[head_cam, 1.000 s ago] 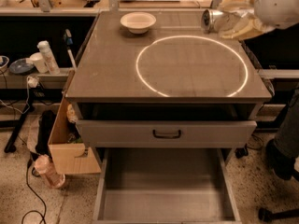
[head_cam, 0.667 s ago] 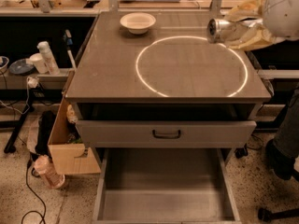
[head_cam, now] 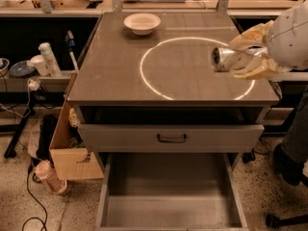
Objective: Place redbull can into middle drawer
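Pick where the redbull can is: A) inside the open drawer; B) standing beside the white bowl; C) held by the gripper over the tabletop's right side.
C: the gripper clamps the redbull can, lying sideways, above the tabletop's right side, not in the middle drawer.

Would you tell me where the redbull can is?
The redbull can is at the camera view's right, sideways in the end effector over the cabinet top.

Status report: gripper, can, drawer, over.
Gripper shut on redbull can, over tabletop. Middle drawer open below. Upper drawer front slightly out above it.
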{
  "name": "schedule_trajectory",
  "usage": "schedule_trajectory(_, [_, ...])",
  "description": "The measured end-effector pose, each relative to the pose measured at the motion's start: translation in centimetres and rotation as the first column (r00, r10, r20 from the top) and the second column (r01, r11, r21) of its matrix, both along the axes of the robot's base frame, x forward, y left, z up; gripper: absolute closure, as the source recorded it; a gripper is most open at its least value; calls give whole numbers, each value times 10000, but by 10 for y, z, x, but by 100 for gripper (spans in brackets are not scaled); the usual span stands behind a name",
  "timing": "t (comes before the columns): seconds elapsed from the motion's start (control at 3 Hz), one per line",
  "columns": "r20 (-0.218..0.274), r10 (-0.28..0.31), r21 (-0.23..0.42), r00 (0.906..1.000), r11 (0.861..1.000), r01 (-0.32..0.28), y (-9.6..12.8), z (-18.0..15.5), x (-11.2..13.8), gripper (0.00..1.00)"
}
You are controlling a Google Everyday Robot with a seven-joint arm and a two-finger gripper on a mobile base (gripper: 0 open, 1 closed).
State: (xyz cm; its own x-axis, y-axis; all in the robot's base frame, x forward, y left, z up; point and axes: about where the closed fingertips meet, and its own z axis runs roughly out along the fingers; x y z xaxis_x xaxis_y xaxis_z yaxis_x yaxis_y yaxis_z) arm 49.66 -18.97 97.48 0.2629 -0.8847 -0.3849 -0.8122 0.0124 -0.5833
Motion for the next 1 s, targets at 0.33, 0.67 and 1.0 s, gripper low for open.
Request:
schedule_trajectory(0.33, [-189, 81, 60, 9998, 10000, -80, 7, -5, -14, 100])
schedule_trajectory(0.67, [-527, 85, 92, 9986, 9999, -81, 9, -15, -30, 100])
schedule_trajectory(1.0, [-925, 64, 22, 9957, 10000, -62, 13, -34, -53, 100])
